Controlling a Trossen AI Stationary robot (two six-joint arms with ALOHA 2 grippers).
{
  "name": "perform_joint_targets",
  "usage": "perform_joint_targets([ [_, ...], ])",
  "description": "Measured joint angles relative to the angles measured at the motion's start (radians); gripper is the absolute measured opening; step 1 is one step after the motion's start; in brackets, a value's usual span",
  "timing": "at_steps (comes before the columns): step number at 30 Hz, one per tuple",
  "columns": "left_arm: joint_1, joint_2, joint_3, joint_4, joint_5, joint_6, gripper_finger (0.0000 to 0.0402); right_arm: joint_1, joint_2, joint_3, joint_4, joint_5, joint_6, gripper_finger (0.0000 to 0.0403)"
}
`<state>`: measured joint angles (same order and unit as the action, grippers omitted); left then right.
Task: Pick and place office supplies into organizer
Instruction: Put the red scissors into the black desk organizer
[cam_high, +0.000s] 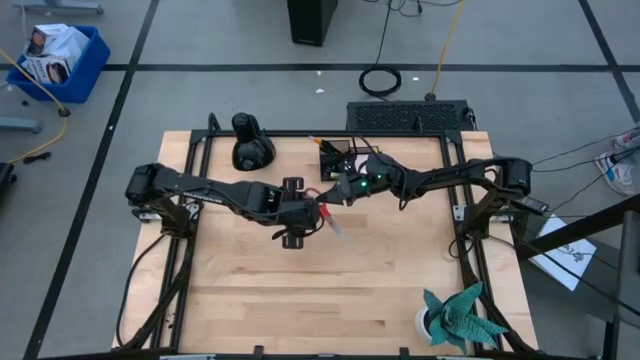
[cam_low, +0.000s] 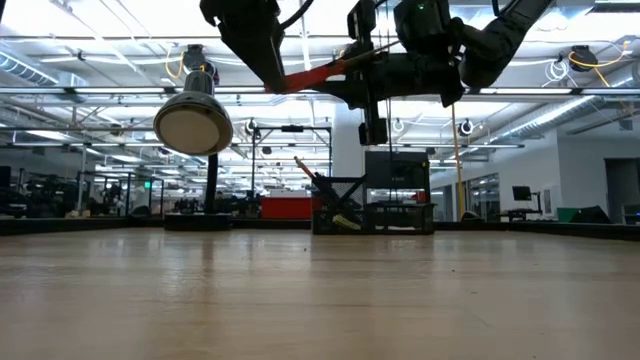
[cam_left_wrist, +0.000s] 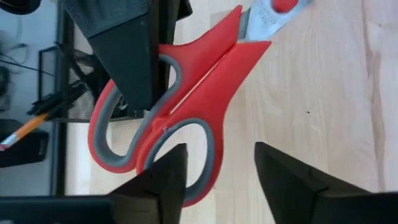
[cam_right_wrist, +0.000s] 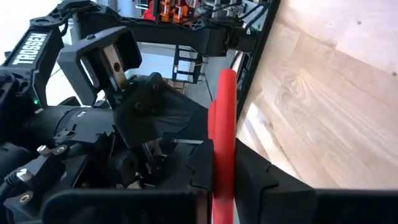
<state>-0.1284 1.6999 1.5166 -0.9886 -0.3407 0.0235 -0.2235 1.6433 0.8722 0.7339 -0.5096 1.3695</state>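
One pencil (cam_left_wrist: 25, 130) in organizer (cam_high: 338, 158) (scissors (cam_left_wrist: 180, 106) outside, aloft).

A black bulbous object (cam_high: 252, 143) and teal paper plant (cam_high: 459, 316) sit well apart.

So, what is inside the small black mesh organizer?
An orange-yellow pencil and thin black pens stick out of the organizer; the right arm hides the rest from above.

Wooden table (cam_high: 300, 290) with organizer (cam_high: 338, 157), black lamp (cam_high: 250, 142), paper plant (cam_high: 457, 318).
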Motion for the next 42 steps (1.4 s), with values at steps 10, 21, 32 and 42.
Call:
perform_joint_targets([
  [10,-0.007,-0.051,-0.002,-0.051,-0.156,-0.031,0.0259,-0.053,-0.003,0.002,0.006,-0.042,-0.033,0.0023],
  [21,0.05,-0.144,-0.003,-0.244,-0.297,-0.266,0.0274,-0.099,-0.004,0.0,0.014,0.003,-0.149,0.0025],
  [32,0.151,-0.25,-0.002,-0.315,-0.29,-0.615,0.0274,-0.181,-0.057,0.0,0.108,0.248,-0.544,0.0025],
  [42,0.152,-0.277,-0.003,-0.319,-0.286,-0.672,0.0274,-0.248,-0.066,0.0,0.234,0.485,-0.954,0.0028],
])
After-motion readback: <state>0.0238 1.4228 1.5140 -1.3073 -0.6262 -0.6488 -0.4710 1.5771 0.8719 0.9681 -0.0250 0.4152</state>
